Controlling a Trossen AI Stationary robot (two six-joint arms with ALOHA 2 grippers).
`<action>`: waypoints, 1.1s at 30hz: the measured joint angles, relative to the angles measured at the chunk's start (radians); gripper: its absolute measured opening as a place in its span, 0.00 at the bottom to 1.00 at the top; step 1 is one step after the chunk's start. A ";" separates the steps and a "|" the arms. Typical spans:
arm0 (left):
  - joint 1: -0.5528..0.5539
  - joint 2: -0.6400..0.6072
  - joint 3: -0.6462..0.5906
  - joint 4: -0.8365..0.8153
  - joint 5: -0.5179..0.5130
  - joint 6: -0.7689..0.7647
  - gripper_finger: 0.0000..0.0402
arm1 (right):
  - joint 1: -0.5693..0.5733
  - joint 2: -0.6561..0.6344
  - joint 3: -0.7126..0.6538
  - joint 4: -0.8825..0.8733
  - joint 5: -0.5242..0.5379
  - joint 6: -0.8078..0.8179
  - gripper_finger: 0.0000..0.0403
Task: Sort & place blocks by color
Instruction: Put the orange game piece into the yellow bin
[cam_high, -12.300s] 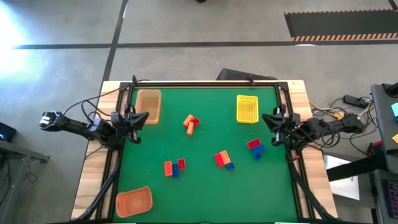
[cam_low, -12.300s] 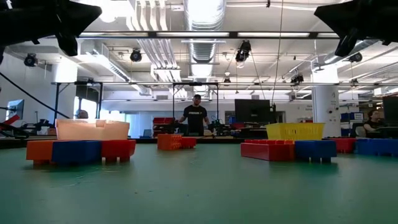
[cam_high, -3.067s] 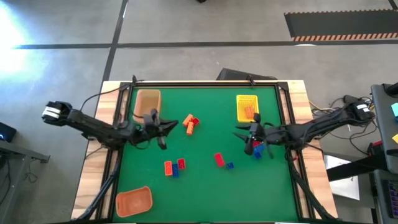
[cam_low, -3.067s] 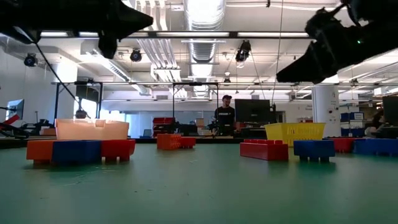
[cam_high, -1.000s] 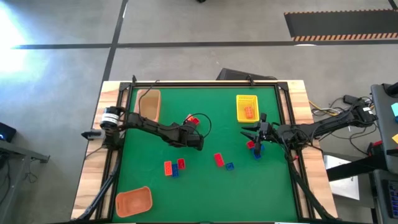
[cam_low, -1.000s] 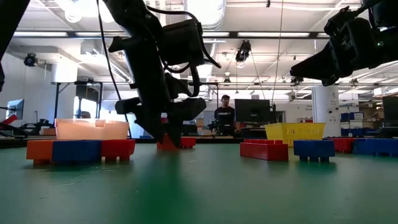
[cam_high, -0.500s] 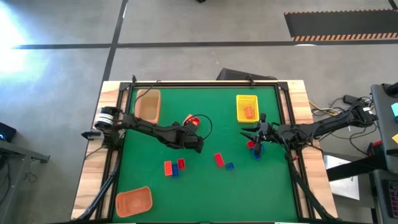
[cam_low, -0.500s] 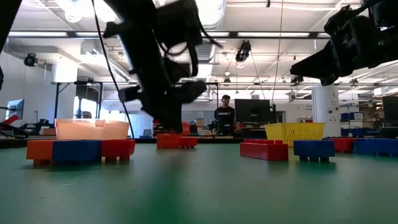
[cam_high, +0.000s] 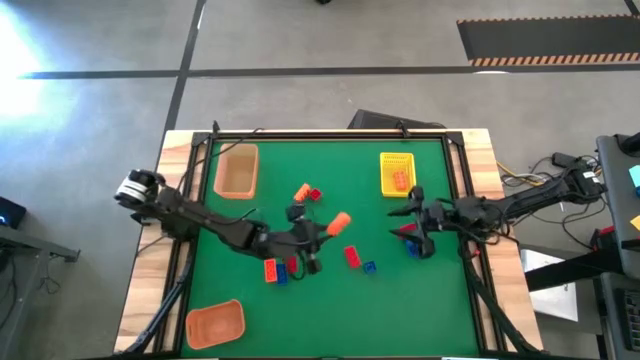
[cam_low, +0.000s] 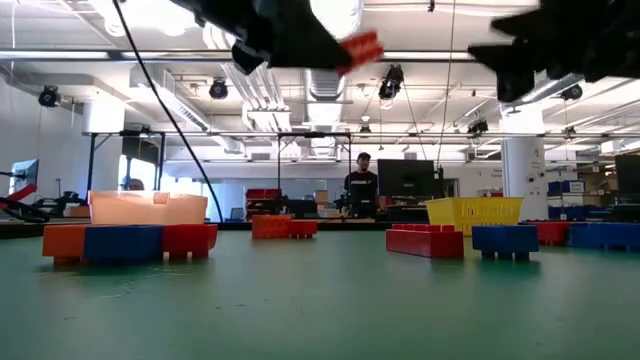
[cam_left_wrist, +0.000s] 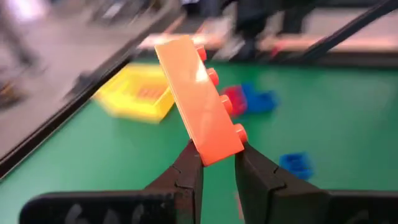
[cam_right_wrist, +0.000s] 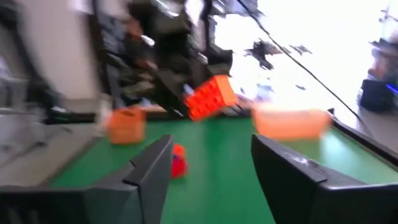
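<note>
My left gripper (cam_high: 325, 230) hangs high over the middle of the green table, shut on an orange block (cam_left_wrist: 202, 99), which also shows in the low view (cam_low: 360, 47). My right gripper (cam_high: 414, 236) stands open above a red and blue block pair (cam_high: 410, 243) at the right, with nothing between its fingers (cam_right_wrist: 152, 168). Loose blocks lie flat on the table: an orange and a red one (cam_high: 306, 193) at the far middle, a red, orange and blue cluster (cam_high: 280, 269), a red one (cam_high: 352, 256) and a blue one (cam_high: 369, 267). My left gripper pinches one end of the orange block (cam_left_wrist: 217, 149) between its two fingertips (cam_left_wrist: 189, 171). The rest of the block sticks out beyond the fingertips, tilted, its studs to one side. The fingers point toward the table's right side, and the block hangs clear of the table.
A tan tray (cam_high: 237, 171) stands at the far left and an orange tray (cam_high: 215, 323) at the near left corner. A yellow tray (cam_high: 397, 174) at the far right holds an orange block. A person stands in the room behind the table (cam_low: 361, 185).
My left gripper has gone up from the orange and red blocks at the far middle and toward the table's near and right edges. It has lifted one orange block clear of the table. The other blocks have stayed where they were, except an orange one that has gone into the yellow tray.
</note>
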 joint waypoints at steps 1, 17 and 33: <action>-0.003 -0.009 -0.039 0.099 0.035 0.036 0.12 | 0.005 0.000 0.000 0.027 -0.030 -0.013 0.55; 0.015 -0.007 -0.268 0.747 0.180 0.173 0.12 | 0.062 0.255 0.108 0.292 0.028 -0.144 0.56; 0.021 0.111 -0.145 0.765 0.281 0.342 0.12 | 0.061 0.580 0.415 0.302 0.026 -0.101 0.56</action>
